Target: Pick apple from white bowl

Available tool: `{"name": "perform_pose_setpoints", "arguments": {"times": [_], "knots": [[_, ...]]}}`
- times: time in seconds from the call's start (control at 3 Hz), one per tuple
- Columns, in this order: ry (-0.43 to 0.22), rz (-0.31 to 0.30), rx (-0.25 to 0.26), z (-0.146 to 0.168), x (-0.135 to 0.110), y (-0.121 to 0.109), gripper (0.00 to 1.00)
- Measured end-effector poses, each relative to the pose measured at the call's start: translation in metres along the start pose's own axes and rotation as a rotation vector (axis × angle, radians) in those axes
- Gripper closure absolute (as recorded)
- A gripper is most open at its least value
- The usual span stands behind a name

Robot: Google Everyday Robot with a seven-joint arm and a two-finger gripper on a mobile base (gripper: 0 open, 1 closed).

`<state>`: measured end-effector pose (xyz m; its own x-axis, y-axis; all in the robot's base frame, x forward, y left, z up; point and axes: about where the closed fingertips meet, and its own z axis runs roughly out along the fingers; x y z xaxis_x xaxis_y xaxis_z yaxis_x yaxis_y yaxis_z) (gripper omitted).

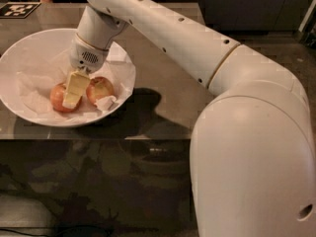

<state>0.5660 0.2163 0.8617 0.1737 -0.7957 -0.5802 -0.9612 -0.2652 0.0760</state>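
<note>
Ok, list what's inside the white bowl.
Crumpled tissue, the apple and a smaller apple. The gripper reaches in, covering the apple's middle. The floor of the bowl under the tissue is hidden.

My jaws sit low inside the white bowl (23,49), over the apple (56,98). A second apple (100,89) crowds the right; crumpled tissue (30,92) surrounds them. Bare tabletop (174,98) lies open rightward.

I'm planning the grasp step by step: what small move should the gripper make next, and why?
Probably keep closing the gripper on the apple on the left before any lift. The gripper is down in the white bowl, over that apple, with a second apple close on its right, and no firm hold shows yet.
</note>
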Motion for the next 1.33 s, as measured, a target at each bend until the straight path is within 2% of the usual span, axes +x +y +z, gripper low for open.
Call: {"name": "perform_pose_setpoints", "arguments": {"times": [0.33,0.67,1.0,1.33], "knots": [[0.0,0.0,0.0,0.0,0.0,0.0,0.83],[0.0,0.0,0.0,0.0,0.0,0.0,1.0],[0.0,-0.001,0.0,0.0,0.0,0.0,1.0],[0.014,-0.036,0.047,-0.015,-0.008,0.008,1.0]]}}
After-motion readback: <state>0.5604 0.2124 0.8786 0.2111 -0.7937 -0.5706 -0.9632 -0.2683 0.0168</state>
